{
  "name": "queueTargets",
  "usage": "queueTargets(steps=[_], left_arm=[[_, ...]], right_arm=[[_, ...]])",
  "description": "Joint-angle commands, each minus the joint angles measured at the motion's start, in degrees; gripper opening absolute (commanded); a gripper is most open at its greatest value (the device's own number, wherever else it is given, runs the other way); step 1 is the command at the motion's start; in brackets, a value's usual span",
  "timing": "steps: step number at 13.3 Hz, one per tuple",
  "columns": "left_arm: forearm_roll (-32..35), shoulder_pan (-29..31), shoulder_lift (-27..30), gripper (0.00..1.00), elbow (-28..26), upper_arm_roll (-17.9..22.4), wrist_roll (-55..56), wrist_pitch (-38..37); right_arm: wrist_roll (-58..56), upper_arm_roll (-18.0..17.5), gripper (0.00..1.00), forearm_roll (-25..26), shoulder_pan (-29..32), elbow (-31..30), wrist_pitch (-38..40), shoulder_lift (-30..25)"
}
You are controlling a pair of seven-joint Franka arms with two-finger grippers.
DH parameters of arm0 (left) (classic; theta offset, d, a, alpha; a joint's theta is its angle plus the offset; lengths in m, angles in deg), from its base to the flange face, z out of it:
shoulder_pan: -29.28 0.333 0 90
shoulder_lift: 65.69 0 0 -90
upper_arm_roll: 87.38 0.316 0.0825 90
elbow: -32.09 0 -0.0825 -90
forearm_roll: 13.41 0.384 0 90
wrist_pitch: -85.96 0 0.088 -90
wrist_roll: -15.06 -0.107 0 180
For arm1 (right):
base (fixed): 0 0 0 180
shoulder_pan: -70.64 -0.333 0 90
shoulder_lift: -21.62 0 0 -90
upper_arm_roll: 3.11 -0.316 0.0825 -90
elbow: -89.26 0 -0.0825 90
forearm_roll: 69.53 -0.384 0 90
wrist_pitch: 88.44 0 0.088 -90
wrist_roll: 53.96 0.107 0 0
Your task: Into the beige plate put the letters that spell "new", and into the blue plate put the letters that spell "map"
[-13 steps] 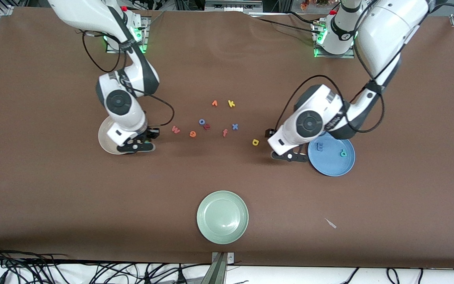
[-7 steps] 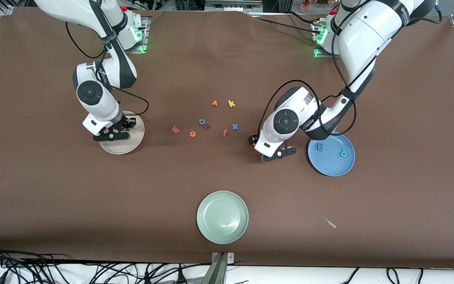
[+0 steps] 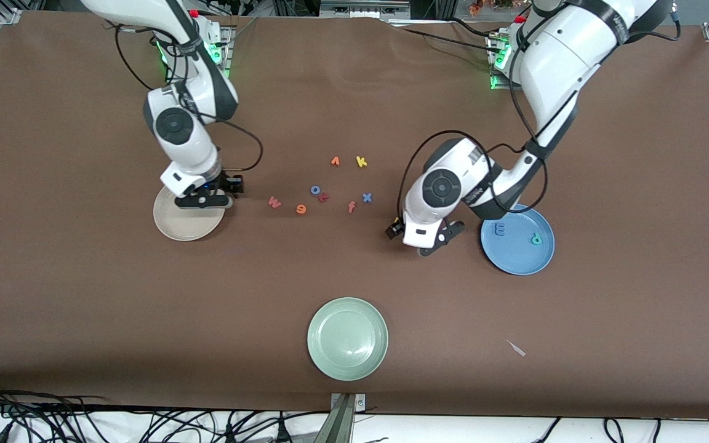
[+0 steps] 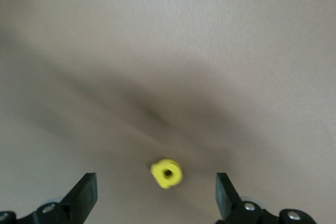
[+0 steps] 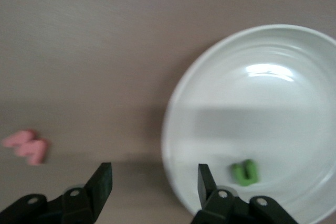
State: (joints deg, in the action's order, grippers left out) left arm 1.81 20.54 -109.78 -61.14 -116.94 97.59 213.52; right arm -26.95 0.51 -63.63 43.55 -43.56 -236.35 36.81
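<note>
The left end effector point(image 4: 155, 198) hangs low over the tabletop point(image 3: 84, 307), fingers spread wide and holding nothing. The yellow a point(image 4: 167, 173) lies on the tabletop directly under it, between the 2 fingertips, so the coming move is judged to be a straight descent and closure. The letter is compact with a round hole; no clear long axis shows. In the front view the left wrist hides it.

The right end effector point(image 5: 153, 184) hovers over the rim of the beige plate point(image 3: 173, 226), at the edge toward the loose letters, fingers parted and empty. It is the arm nearer to the w point(image 3: 274, 202) and the e point(image 3: 300, 209), which lie on the tabletop between the plates.

Containers:
- Beige plate: holds 1 letter, the green n point(image 5: 245, 172). The w and e are judged outstanding.
- Blue plate point(image 3: 517, 261): holds 2 letters, the m point(image 3: 499, 229) and the p point(image 3: 536, 239). Only the a is judged outstanding.
- Green plate point(image 3: 347, 338): nearest the front camera, holds nothing.
</note>
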Motion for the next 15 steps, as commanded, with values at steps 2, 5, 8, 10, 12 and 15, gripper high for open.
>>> queueTargets(steps=[2, 5, 8, 10, 12, 15], left_arm=[[1.2, -1.5, -1.7, 0.92, 0.6, 1.0, 6.8, 1.3], [1.2, -1.7, -3.2, 0.8, 0.7, 1.0, 7.7, 1.5], [1.3, -1.7, -3.7, 0.58, 0.6, 1.0, 7.7, 1.9], [1.3, -1.8, -4.1, 0.44, 0.5, 1.0, 7.7, 2.3], [1.3, -1.7, -4.1, 0.18, 0.6, 1.0, 7.6, 2.7], [1.5, -1.3, -3.0, 0.02, 1.2, 1.5, 7.1, 2.2]], right_arm=[[10.3, -3.3, 0.74, 0.0, -0.8, 5.4, -0.2, 4.8], [18.9, -3.8, 0.74, 0.0, -2.9, 10.5, -0.3, 9.3], [23.2, -3.8, 0.74, -0.1, -3.9, 11.1, -2.8, 12.1], [24.5, -3.8, 0.74, -0.1, -4.5, 11.0, -3.8, 12.7], [25.7, -3.8, 0.74, -0.1, -4.8, 11.0, -5.4, 13.7], [26.9, -3.9, 0.69, -0.1, -5.7, 10.6, -5.6, 14.3]])
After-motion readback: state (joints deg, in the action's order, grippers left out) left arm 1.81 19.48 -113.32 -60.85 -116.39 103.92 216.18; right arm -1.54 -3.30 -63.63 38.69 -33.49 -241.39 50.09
